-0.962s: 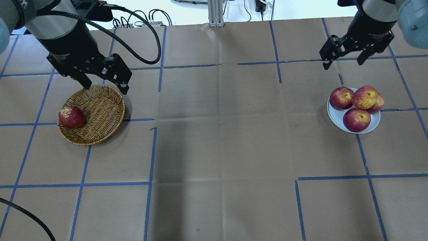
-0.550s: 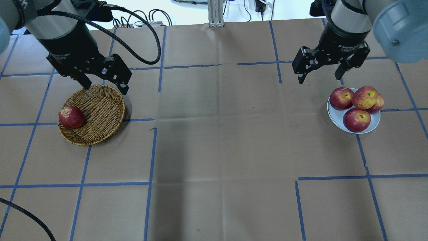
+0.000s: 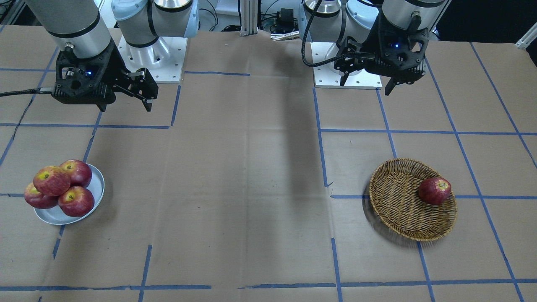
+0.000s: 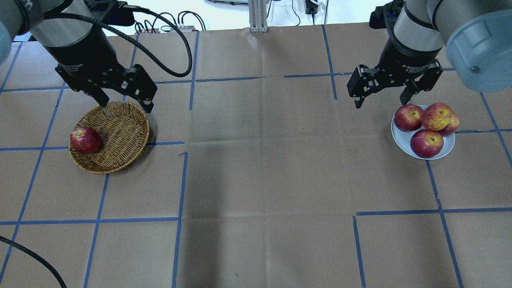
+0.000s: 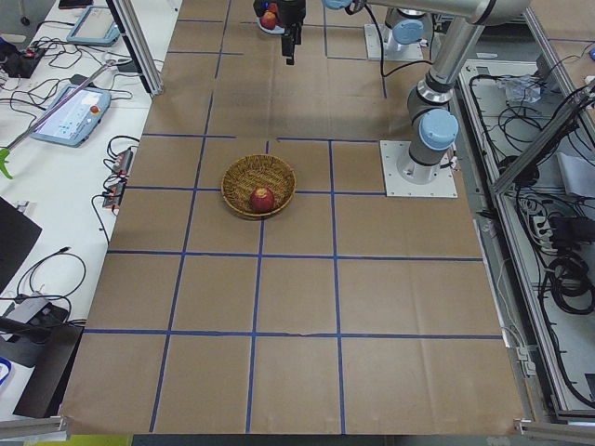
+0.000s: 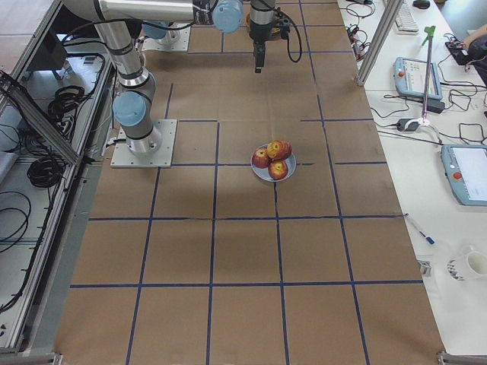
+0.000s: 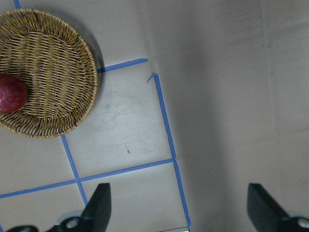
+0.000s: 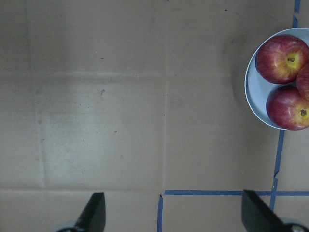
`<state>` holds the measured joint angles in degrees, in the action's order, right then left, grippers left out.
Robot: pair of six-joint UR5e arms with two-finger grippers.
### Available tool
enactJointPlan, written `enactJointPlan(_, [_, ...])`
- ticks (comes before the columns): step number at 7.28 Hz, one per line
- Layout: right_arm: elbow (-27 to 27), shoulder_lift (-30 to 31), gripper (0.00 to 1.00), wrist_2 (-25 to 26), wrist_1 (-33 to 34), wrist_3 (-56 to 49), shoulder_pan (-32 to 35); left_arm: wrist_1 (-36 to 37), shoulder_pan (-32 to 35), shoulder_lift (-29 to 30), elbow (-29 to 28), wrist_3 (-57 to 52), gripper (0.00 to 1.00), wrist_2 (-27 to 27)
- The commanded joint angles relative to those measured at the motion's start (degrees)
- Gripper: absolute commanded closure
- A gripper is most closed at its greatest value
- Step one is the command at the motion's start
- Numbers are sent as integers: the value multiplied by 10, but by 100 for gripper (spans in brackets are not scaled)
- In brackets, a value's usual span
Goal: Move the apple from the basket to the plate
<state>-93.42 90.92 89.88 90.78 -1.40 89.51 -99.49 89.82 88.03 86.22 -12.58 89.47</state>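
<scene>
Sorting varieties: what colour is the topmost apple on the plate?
The apple is pinkish-red, yellow-streaked; clearest in the overhead view.

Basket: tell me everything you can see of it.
The basket is a round, shallow bowl of tan-brown woven wicker. It sits upright on the paper-covered table, over a blue tape line on the robot's left side. One dark red apple rests inside against the wall farthest from the table's middle; the rest is bare weave. The open left gripper hangs above, not touching it.

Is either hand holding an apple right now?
No, the left hand and the right hand are both open and empty in the overhead view.
</scene>
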Motion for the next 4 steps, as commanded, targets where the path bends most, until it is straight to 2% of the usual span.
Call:
enactJointPlan(1, [1,0,0,0,1,7,1,0,0,0,0,0,1,0])
enactJointPlan(4, [1,1,0,-3,1,7,1,0,0,0,0,0,1,-1])
